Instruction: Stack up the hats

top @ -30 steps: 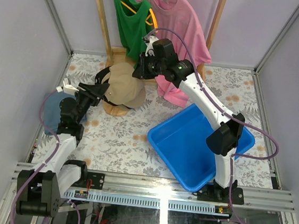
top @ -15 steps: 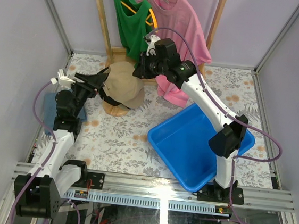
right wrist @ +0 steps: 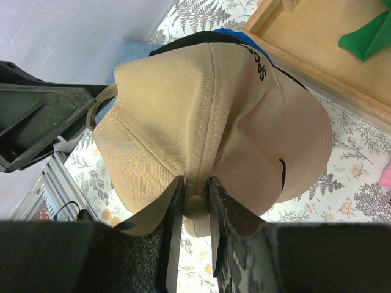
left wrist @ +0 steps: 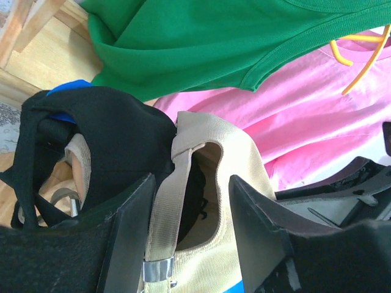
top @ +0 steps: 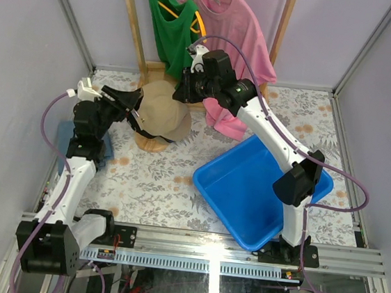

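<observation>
Three caps sit piled on the wooden stand (top: 150,142) at the back left of the table: tan cap (right wrist: 214,128) on top, black cap (left wrist: 104,140) under it, and a sliver of blue cap (right wrist: 256,39) showing at the far edge. Right gripper (right wrist: 195,204) is pinched tight on the tan cap's crown button, holding the top in place. Left gripper (left wrist: 192,183) is at the rear of the pile with its jaws spread about halfway. The tan back strap sits in the gap and neither finger presses on it, so it holds nothing. Change over the last second: the left arm rose slightly at the caps' back, and its jaws widened from a narrower set. Looks like it let go of the black cap's rear and is re-aiming, probably to tug the tan strap down. The stack looks nearly seated. Grey-blue cloth (top: 63,136) lies by the left arm, blue bin (top: 246,194) sits to the right, and green shirt (top: 163,17) and pink shirt (top: 234,45) hang behind.
</observation>
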### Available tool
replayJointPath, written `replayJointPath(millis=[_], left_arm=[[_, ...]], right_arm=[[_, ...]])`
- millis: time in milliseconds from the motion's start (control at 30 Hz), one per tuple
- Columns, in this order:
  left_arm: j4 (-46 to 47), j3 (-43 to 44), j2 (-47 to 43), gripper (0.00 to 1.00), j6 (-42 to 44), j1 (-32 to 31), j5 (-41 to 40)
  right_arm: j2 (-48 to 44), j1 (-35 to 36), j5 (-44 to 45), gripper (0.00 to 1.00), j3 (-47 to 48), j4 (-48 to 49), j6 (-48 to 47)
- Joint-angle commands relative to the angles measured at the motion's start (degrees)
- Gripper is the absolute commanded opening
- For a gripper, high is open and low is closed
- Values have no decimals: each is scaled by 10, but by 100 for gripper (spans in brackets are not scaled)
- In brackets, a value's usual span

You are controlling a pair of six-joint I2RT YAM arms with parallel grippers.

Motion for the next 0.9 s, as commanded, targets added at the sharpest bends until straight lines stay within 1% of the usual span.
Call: replayJointPath(millis=[0, 100, 167, 400, 600, 633, 733, 867], left_arm=[[-48, 38, 11, 47, 61, -2, -8], [-60, 50, 15, 37, 79, -2, -7], [-63, 54, 16, 34, 91, -2, 0], [-72, 65, 17, 34, 122, -2, 34], [-82, 73, 23, 36, 135, -2, 57], [-84, 74, 24, 34, 136, -2, 57], [-92, 81, 27, 21, 141, -2, 52], [-97, 87, 27, 17, 144, -2, 40]], right_arm=[[-34, 6, -19, 20, 28, 31, -10], [-33, 6, -18, 20, 32, 30, -11], [-32, 6, -18, 20, 34, 29, -12], [-28, 6, -19, 20, 39, 28, -12], [-26, 6, -19, 20, 44, 27, -12], [-25, 6, -18, 20, 47, 26, -13], [-26, 6, -17, 20, 49, 26, -13], [-25, 6, -15, 20, 52, 25, -17]])
